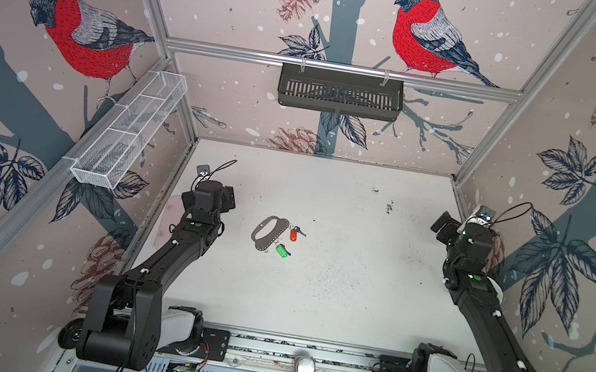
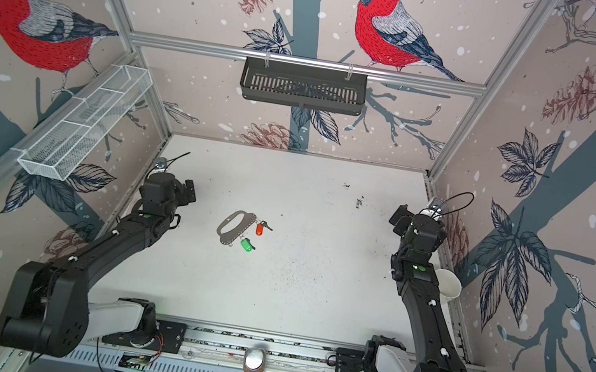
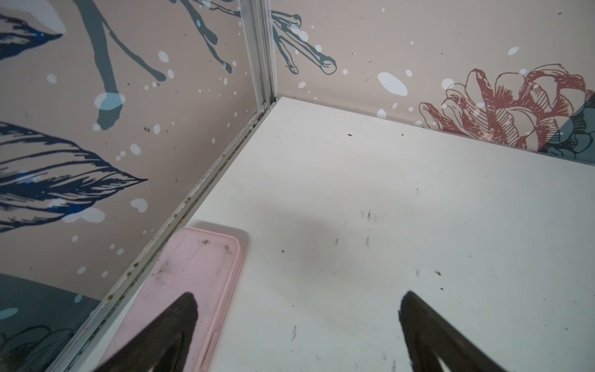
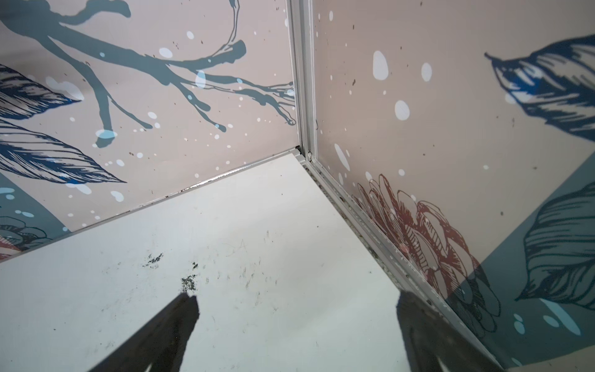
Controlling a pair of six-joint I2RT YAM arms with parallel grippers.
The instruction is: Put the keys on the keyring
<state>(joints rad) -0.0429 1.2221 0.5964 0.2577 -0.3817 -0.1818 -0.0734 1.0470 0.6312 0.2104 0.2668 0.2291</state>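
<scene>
Top views both show the keyring (image 1: 269,232) flat mid-frame on the bench (image 1: 344,293), red key (image 1: 294,233) and green key (image 1: 281,250) just beside its right edge. In the wrist views, left hand (image 3: 297,299) and right hand (image 4: 296,299) gape wide, empty.

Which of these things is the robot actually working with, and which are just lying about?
For the job: dark grey keyring; red-tagged key; green-tagged key.

Just lying about: pink case by the left wall; white cup by the right wall; white mesh basket and black basket hung on the walls.
</scene>
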